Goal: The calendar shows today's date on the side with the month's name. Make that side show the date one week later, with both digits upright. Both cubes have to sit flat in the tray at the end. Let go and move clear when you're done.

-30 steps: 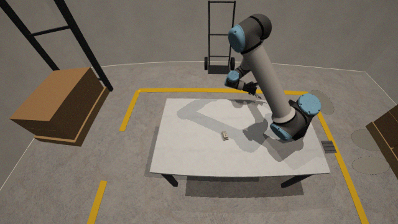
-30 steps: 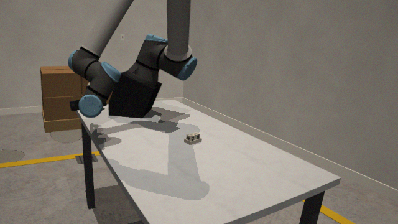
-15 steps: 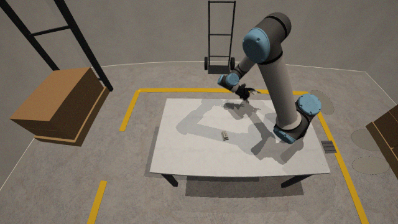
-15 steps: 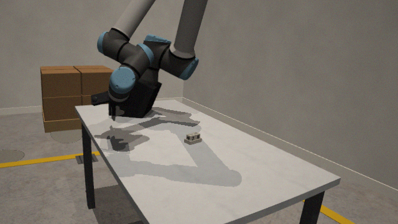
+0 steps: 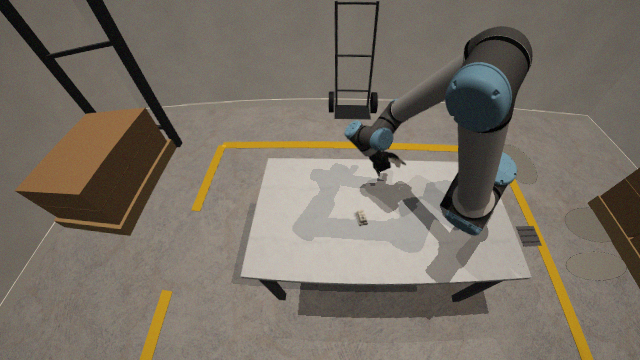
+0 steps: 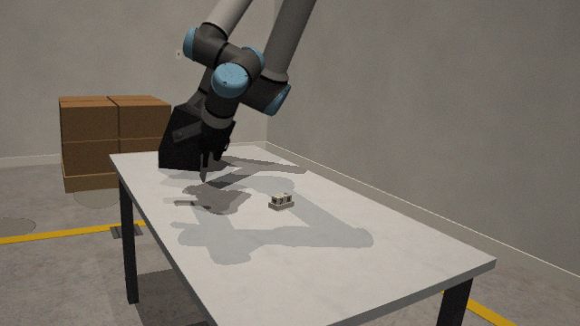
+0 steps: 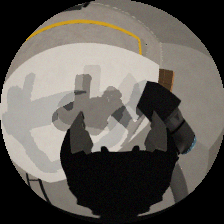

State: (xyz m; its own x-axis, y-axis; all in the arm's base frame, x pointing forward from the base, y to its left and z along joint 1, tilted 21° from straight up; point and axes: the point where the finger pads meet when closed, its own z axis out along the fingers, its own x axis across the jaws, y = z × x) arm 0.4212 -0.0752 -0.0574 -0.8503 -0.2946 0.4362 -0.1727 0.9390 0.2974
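A small wooden calendar (image 5: 362, 218), a tray with two number cubes side by side, sits near the middle of the white table (image 5: 385, 220). In the exterior view the calendar (image 6: 281, 201) shows dark digits on the cube faces, too small to read. My gripper (image 5: 383, 174) hangs open and empty above the table's far part, well away from the calendar. In the exterior view the gripper (image 6: 205, 174) points down, its fingertips just above the table top. The wrist view shows the two fingers spread apart over bare table; the calendar is not in that view.
The arm's base (image 5: 470, 210) stands on the table's right side. Cardboard boxes (image 6: 113, 136) stand on the floor beyond the table's end. A hand truck (image 5: 354, 60) stands at the back. Yellow floor tape (image 5: 300, 145) frames the table.
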